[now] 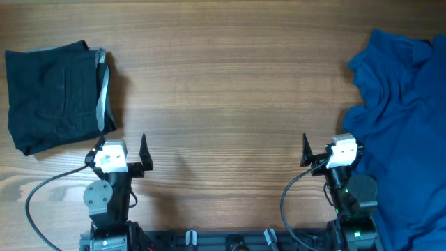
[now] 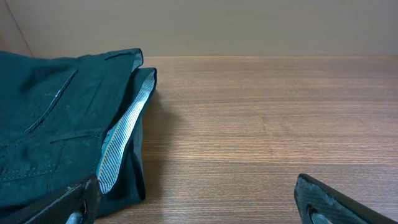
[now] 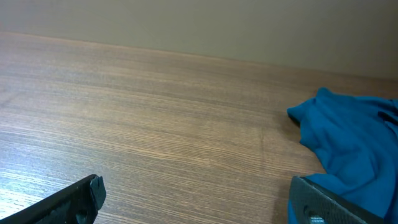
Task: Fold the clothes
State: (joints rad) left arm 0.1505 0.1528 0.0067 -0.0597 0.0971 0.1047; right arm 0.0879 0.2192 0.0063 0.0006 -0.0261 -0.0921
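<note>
**Surface:** light brown wood-grain table (image 1: 230, 90). A broad bare stretch runs across the middle and far side between the two garments. The cloth occupies only the left and right margins.

**Item 1:** dark green folded trousers with a pale striped lining (image 1: 52, 94). They lie flat at the far left, and their right edge shows the lining.

**Item 2:** crumpled bright blue cloth garment (image 1: 404, 118). It is heaped unfolded along the right edge and runs out of view.

**Left gripper** (image 1: 120, 143): jaws spread wide and holding nothing. The near right corner of the trousers lies just beside its left finger (image 2: 62, 202).

**Right gripper** (image 3: 193, 202): jaws spread wide and empty. The blue garment lies against its right side. Contact with the right finger (image 3: 336, 202) cannot be told.
</note>
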